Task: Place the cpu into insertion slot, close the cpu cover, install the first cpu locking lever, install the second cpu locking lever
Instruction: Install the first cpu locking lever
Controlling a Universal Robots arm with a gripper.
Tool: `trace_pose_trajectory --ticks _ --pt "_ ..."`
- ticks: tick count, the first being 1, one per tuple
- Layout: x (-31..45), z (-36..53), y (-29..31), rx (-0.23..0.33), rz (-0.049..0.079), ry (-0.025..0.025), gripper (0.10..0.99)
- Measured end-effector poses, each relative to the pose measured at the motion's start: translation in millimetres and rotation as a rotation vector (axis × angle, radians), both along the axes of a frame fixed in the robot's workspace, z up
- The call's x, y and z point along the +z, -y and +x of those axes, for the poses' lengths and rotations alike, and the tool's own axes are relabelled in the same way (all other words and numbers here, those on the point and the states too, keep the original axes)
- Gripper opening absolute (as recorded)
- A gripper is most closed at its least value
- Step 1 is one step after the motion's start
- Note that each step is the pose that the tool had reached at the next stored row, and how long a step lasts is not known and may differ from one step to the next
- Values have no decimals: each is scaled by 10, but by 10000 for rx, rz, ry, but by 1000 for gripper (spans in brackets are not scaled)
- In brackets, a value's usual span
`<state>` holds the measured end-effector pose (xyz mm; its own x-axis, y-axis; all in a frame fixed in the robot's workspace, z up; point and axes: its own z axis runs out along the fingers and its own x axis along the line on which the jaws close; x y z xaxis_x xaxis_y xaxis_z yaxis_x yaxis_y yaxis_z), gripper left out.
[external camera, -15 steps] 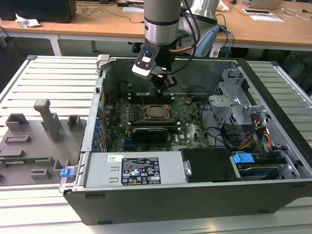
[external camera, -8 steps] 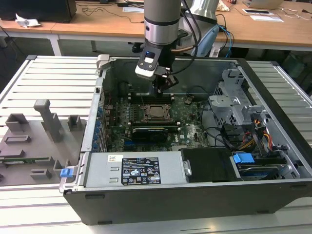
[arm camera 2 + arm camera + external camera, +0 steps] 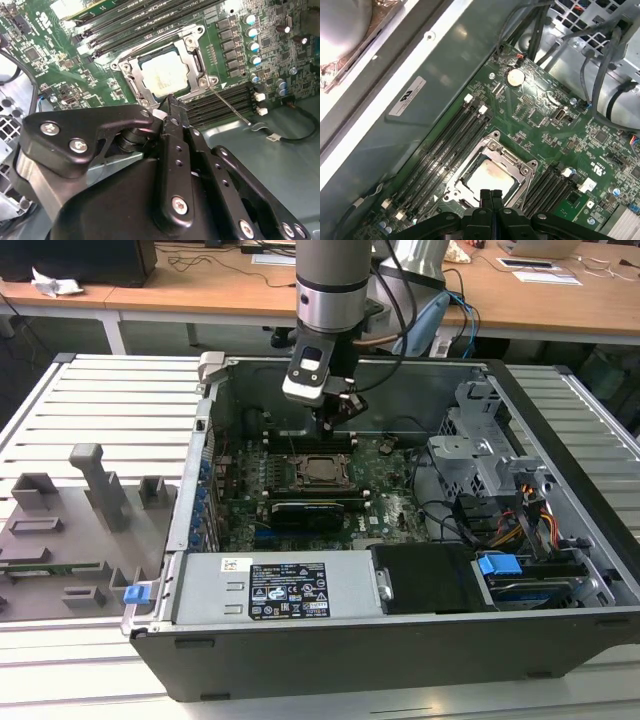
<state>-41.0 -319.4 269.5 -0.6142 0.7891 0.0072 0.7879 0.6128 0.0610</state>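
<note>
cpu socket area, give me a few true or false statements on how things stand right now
1. The cpu lies in the insertion slot. True.
2. The claw grips the cpu. False: it is shut on nothing and hovers close to the slot.
3. The cpu cover stands upright and open. False: it lies flat around the cpu.
4. Black memory slots run along two opposite sides of the insertion slot. True.

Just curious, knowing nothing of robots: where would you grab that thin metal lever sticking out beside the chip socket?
Probably the locking lever near its free bent end, tool from above, closing across it: a thin rod hinged at its other end, so the tip gives leverage.
</note>
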Motion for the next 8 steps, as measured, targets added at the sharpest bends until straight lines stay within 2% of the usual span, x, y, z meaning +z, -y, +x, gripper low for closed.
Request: trace_pose_trajectory --ticks 6,8 --pt "0 0 0 550 0 0 106" --pt "0 0 0 1208 0 1 106"
